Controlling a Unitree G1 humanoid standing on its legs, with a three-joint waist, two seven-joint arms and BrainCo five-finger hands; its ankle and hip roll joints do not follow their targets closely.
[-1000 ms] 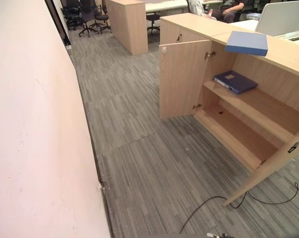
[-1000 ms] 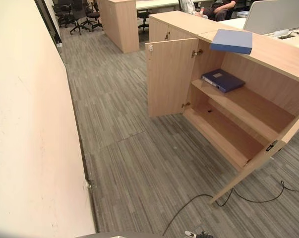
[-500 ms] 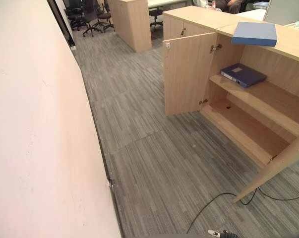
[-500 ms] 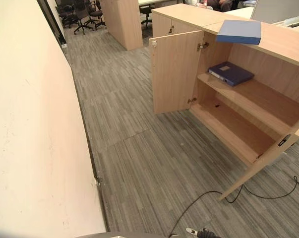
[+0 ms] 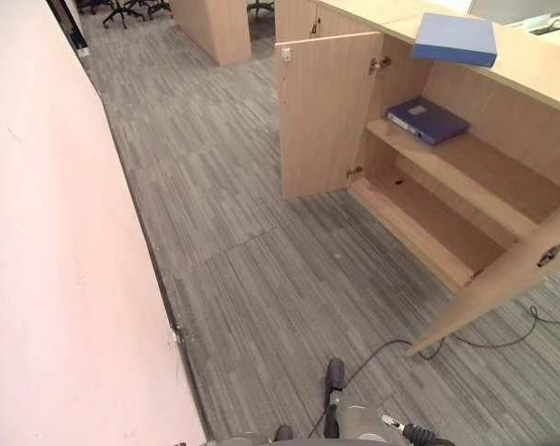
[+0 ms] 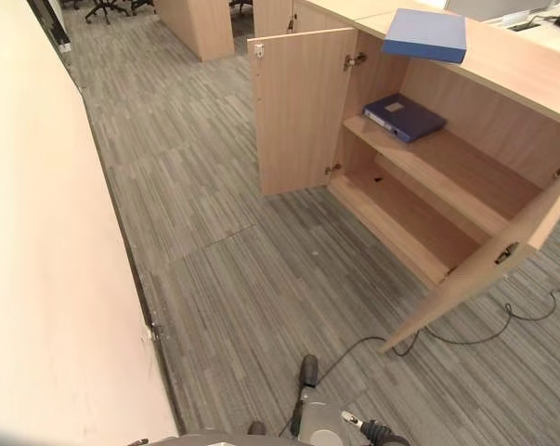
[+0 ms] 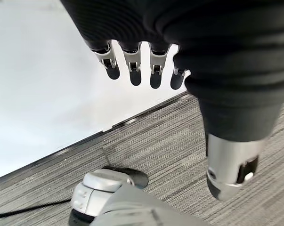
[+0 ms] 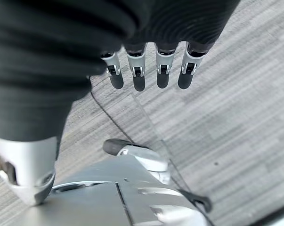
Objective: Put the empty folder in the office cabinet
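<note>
1. Two folders: a light blue folder (image 5: 454,38) lies on the cabinet (image 5: 331,121) top surface; a dark folder (image 5: 427,120) sits on the shelf (image 5: 475,177).
2. My left robot hand (image 7: 141,70) and right robot hand (image 8: 146,70) hang relaxed, holding nothing.
3. I'd walk closer first, squaring up between the open doors.

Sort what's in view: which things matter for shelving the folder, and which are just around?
Job:
light blue folder lying flat on the cabinet top
open light wood office cabinet, both doors open
left hand, fingers relaxed, holding nothing
right hand, likewise

Just around:
dark blue binder on the upper shelf
grey striped carpet
white wall panel
</note>
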